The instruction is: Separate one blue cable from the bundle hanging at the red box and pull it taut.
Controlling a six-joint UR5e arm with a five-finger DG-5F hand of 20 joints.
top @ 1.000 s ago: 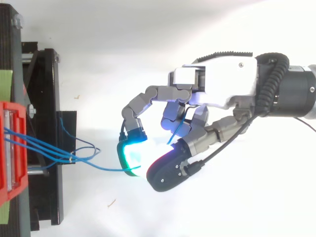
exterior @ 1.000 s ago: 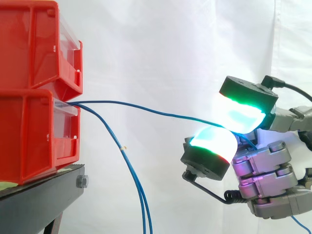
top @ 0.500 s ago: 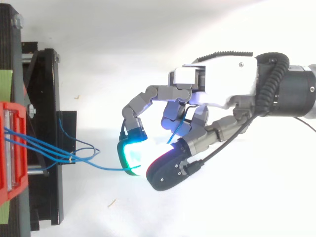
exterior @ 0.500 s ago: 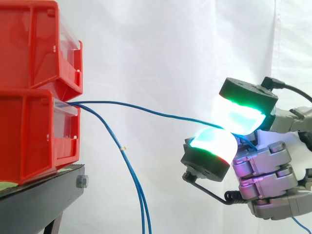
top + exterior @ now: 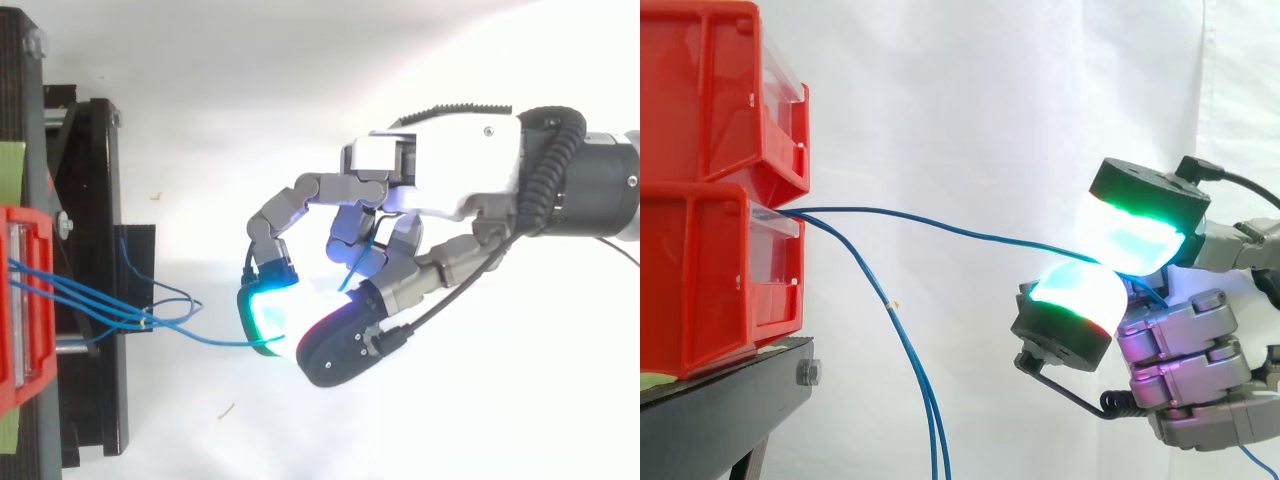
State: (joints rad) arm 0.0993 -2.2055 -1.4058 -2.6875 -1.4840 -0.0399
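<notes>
Now blue cable (image 5: pixel 940 225) pinched between hand (image 5: pixel 400 250) fingertips (image 5: pixel 1075 295).

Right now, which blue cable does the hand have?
The top blue cable, running almost level from the lower red bin to the hand, pinched between its glowing pads. The other blue cables droop down beside the stand.

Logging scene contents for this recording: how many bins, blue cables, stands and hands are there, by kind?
Red bins: 2, upper bin and lower bin.
Blue cables: 3 distinguishable, the pinched cable and two hanging cables.
Black stand: 1.
Hand: 1.
Total: 7.
</notes>
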